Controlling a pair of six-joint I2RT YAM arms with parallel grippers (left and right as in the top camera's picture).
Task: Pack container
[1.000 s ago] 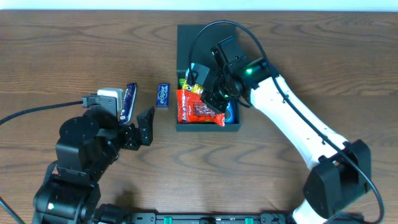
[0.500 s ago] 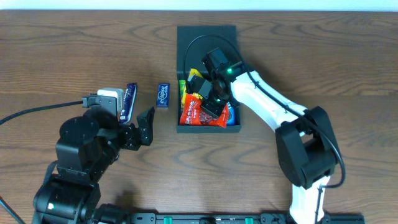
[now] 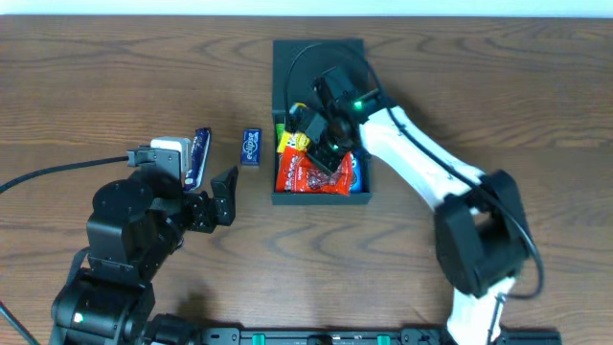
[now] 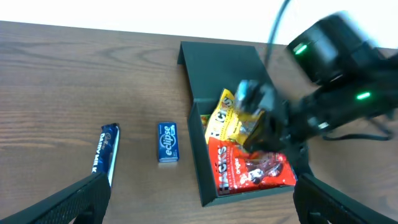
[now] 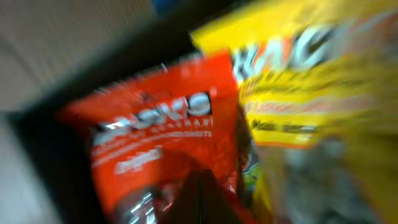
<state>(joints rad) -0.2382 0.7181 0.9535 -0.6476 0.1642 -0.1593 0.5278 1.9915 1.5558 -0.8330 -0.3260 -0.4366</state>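
The dark teal container (image 3: 282, 86) lies open in the overhead view, its flat lid (image 3: 316, 62) folded back. A red snack packet (image 3: 305, 176), a yellow packet (image 3: 290, 144) and a blue packet (image 3: 357, 172) lie in it. My right gripper (image 3: 326, 149) is down in the box on the packets. In the blurred right wrist view its fingers (image 5: 199, 199) look shut together against the red packet (image 5: 155, 130), beside the yellow packet (image 5: 298, 81). My left gripper (image 3: 226, 192) is open and empty, left of the box. Its wrist view shows its fingers (image 4: 199, 205) and the container (image 4: 217, 68).
A blue Eclipse gum pack (image 3: 251, 147) (image 4: 166, 142) and a dark blue Milky Way bar (image 3: 199, 155) (image 4: 106, 152) lie on the wooden table left of the container. A white object (image 3: 168, 146) sits by the left arm. The right arm's cable loops over the lid.
My right gripper has shifted slightly left and back inside the box, and the red and yellow packets have shifted a little under it. The left arm has not moved.
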